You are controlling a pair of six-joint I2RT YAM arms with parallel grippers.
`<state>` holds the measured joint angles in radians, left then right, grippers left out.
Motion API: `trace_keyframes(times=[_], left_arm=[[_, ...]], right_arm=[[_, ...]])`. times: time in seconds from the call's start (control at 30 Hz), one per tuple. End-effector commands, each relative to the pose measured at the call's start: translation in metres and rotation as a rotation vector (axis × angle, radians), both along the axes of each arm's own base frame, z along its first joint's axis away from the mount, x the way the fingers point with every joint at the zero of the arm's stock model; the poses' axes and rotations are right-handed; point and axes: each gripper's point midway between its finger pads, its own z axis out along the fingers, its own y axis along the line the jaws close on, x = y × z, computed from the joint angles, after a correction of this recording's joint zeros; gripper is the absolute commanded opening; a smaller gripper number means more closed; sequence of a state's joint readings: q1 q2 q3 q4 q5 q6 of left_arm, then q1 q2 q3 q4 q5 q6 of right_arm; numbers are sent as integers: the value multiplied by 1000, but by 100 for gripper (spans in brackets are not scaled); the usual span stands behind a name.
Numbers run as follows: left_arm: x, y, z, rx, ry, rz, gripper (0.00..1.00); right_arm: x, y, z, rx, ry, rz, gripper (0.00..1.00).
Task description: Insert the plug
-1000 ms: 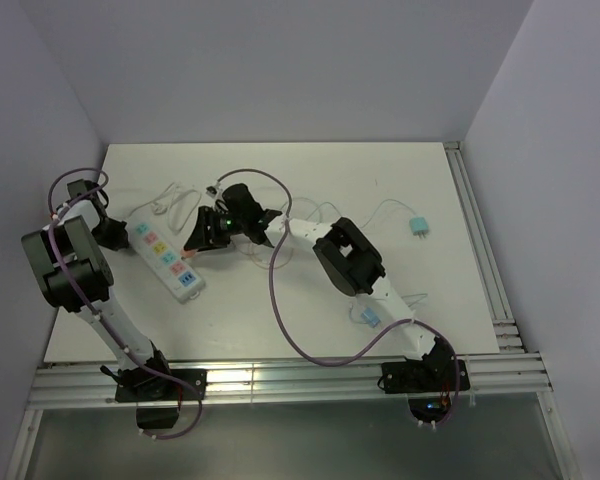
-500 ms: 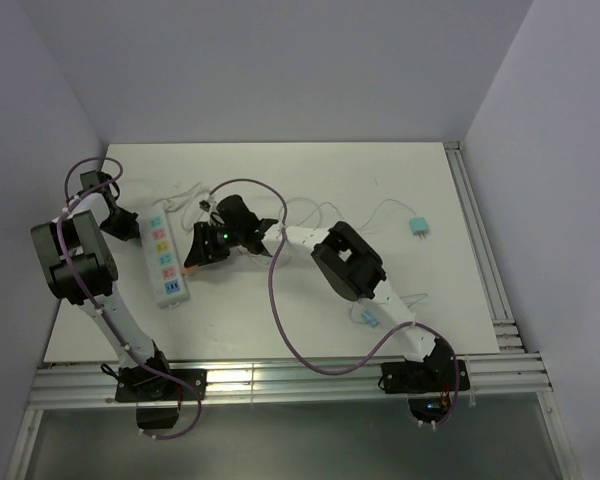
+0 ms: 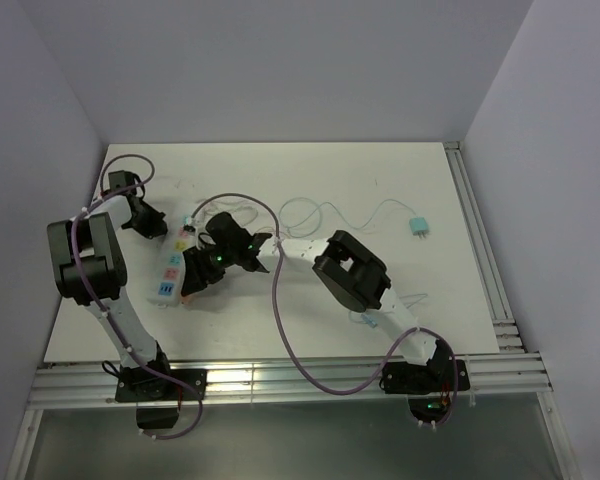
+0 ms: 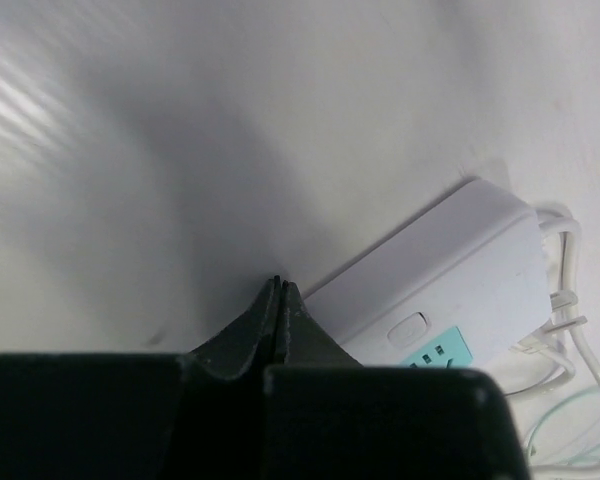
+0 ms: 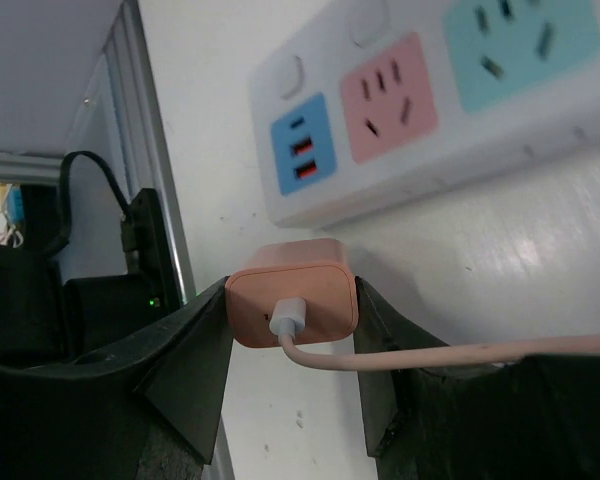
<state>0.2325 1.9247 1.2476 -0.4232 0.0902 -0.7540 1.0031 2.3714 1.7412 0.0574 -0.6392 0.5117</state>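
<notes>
A white power strip (image 3: pixel 170 268) with coloured sockets lies almost lengthwise at the table's left. In the right wrist view its blue USB panel and pink socket (image 5: pixel 390 95) face me. My right gripper (image 5: pixel 292 300) holds the pink plug (image 5: pixel 292 298), a square adapter with a pink cable, held just off the strip's long side near its near end. In the top view that gripper (image 3: pixel 192 280) sits right of the strip. My left gripper (image 4: pixel 280 285) is shut and empty, its tips against the side of the strip (image 4: pixel 450 270) at its far end (image 3: pixel 152 224).
A teal plug (image 3: pixel 417 226) on a thin white cable lies at the right of the table. A small blue connector (image 3: pixel 370 320) rests by the right arm. Loose white cables (image 3: pixel 310 212) lie in the middle. Metal rails (image 3: pixel 477 250) line the right edge and the near edge.
The strip's far end has swung right, turning it from diagonal to nearly lengthwise, with the shut left gripper moving right against it. The right gripper has moved nearer with the plug.
</notes>
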Motion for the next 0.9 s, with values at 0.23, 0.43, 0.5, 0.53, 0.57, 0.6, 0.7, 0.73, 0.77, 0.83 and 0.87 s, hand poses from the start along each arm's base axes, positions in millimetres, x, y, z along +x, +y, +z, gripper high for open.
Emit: trace_keyframes(times=[0.23, 0.43, 0.5, 0.53, 0.57, 0.6, 0.7, 0.73, 0.77, 0.83, 0.87], left_arm=[[-24, -68, 23, -93, -42, -220, 0], [-37, -84, 17, -121, -31, -277, 0], [-40, -89, 14, -119, -21, -291, 0], [-40, -88, 14, -113, -21, -288, 0], [-41, -88, 14, -105, -19, -283, 0], [-41, -86, 19, -92, -28, -273, 0], [-36, -78, 36, -51, -84, -234, 6], [-36, -79, 39, -51, -95, -230, 11], [-36, -77, 43, -46, -103, -217, 19], [-36, -78, 53, -43, -130, -214, 22], [-37, -78, 56, -43, -132, -212, 25]], right_arm=[[49, -32, 74, 76, -224, -93, 0], [134, -70, 112, -59, -620, -104, 0], [156, -72, 126, -88, -741, -119, 0], [162, -73, 115, -129, -744, -112, 0], [173, -72, 127, -133, -797, -123, 0], [178, -71, 125, -141, -805, -119, 0], [186, -67, 112, -150, -822, -66, 0], [187, -64, 108, -143, -850, -41, 0], [187, -65, 103, -141, -858, -30, 0], [189, -58, 101, -112, -902, -9, 0], [190, -58, 99, -111, -910, -3, 0]])
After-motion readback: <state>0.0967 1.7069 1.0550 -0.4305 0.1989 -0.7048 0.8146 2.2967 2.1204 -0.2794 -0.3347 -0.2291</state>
